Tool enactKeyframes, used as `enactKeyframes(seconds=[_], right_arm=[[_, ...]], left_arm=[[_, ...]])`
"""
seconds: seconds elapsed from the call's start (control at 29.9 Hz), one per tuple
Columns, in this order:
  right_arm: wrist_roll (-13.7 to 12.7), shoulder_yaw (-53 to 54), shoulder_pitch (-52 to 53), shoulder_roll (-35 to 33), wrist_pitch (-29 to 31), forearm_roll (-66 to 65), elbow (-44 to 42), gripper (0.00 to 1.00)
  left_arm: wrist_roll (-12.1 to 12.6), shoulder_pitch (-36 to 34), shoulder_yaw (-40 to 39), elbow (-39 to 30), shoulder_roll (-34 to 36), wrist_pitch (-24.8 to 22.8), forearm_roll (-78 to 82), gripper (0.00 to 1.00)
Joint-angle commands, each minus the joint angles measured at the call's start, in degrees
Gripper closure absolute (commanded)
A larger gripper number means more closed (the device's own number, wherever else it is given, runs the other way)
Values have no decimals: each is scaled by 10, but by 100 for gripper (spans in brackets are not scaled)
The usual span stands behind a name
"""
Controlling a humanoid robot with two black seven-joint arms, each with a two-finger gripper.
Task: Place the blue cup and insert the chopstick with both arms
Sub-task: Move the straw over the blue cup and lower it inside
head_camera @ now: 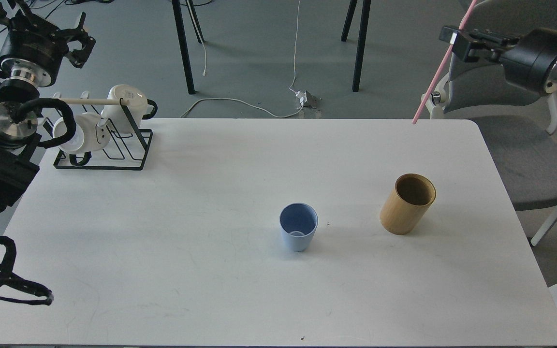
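Observation:
The blue cup stands upright and empty on the white table, right of centre. My right gripper is raised high at the upper right, shut on the pink chopstick. The chopstick hangs slanting down to the left, its lower tip above the table's far right edge, well clear of the cup. My left gripper is held up at the far left behind the mug rack, fingers spread, holding nothing.
A tan wooden cylindrical holder stands empty right of the cup. A black wire rack with white mugs sits at the table's back left. A grey chair stands beyond the right edge.

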Motion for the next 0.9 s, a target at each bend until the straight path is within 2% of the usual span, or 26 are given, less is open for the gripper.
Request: enactKeyframes(seconds=[0.0, 0.13, 0.23, 0.4, 0.87], right_arm=[[-8, 12, -3, 71, 7, 9, 3, 100], [-23, 9, -57, 169, 4, 3, -17, 100], [-24, 6, -81, 215, 4, 3, -22, 100], [-24, -8, -118, 251, 6, 1, -29, 100], [-24, -58, -126, 309, 6, -2, -74, 99]], left_arm=[[0, 0, 2, -1, -5, 0, 2, 0], [1, 0, 2, -3, -6, 0, 2, 0], [1, 0, 1, -3, -2, 0, 2, 0], [0, 0, 1, -4, 0, 0, 2, 0], [-3, 0, -3, -5, 1, 0, 1, 0]])
